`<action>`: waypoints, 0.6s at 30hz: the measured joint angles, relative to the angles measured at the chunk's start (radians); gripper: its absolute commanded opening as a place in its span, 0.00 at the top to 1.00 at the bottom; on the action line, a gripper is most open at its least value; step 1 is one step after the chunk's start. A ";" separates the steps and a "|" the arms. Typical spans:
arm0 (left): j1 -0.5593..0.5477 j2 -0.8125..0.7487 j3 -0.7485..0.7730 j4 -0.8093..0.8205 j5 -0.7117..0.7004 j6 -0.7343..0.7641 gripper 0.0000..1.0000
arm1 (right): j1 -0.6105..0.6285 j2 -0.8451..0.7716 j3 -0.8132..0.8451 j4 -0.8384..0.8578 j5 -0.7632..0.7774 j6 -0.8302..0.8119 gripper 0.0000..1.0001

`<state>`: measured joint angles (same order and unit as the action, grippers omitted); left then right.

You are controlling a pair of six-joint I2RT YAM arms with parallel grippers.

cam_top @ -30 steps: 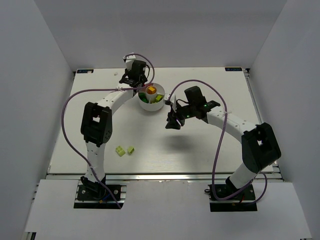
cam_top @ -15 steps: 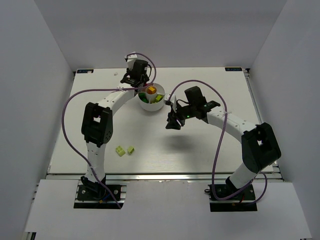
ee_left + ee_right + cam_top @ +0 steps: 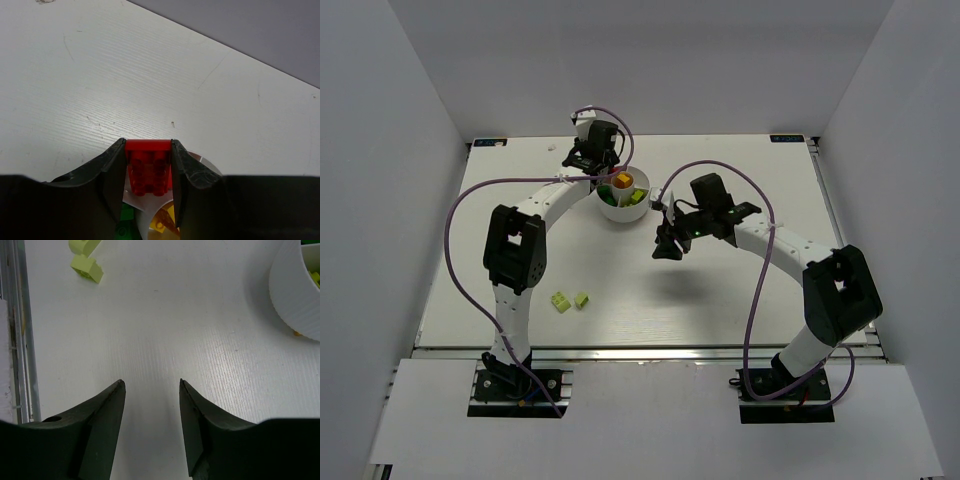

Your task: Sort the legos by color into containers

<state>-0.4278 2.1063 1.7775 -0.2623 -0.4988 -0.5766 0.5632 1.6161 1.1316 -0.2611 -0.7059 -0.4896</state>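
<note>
My left gripper point(image 3: 604, 168) is shut on a red lego point(image 3: 148, 167) and holds it over the far-left rim of the round white dish point(image 3: 610, 211). Below the brick, the left wrist view shows a dark green lego point(image 3: 126, 216) in one wedge and a yellow lego point(image 3: 165, 223) in the central cup. From above, the dish holds orange-yellow point(image 3: 623, 181), dark green and pale lime legos. Two pale lime legos point(image 3: 570, 300) lie on the table near the left arm, also in the right wrist view point(image 3: 86, 267). My right gripper point(image 3: 666, 250) is open and empty, below and right of the dish point(image 3: 295, 295).
The white table top ends in a metal rail at its near edge point(image 3: 17, 330). White walls enclose the table at the left, right and back. Purple cables loop over both arms.
My left gripper has shifted slightly right toward the dish with the red lego. The right arm has hardly moved.
</note>
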 measured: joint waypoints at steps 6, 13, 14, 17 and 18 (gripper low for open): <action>-0.001 0.000 0.000 -0.003 -0.001 -0.004 0.81 | 0.000 0.000 -0.001 0.000 0.000 0.004 0.47; -0.002 0.001 0.000 -0.021 -0.008 -0.011 0.65 | -0.001 0.000 -0.001 0.000 0.000 0.006 0.46; -0.002 0.001 0.000 -0.023 -0.009 -0.012 0.64 | -0.001 0.000 -0.001 0.000 0.000 0.007 0.46; -0.002 0.002 0.000 -0.023 -0.011 -0.012 0.59 | -0.001 0.000 -0.001 0.000 0.000 0.008 0.47; -0.002 0.002 0.000 -0.024 -0.011 -0.013 0.57 | -0.001 0.000 -0.001 0.000 0.000 0.008 0.46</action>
<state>-0.4294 2.1078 1.7775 -0.2859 -0.5098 -0.5892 0.5621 1.6161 1.1309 -0.2611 -0.7059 -0.4816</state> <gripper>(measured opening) 0.462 0.536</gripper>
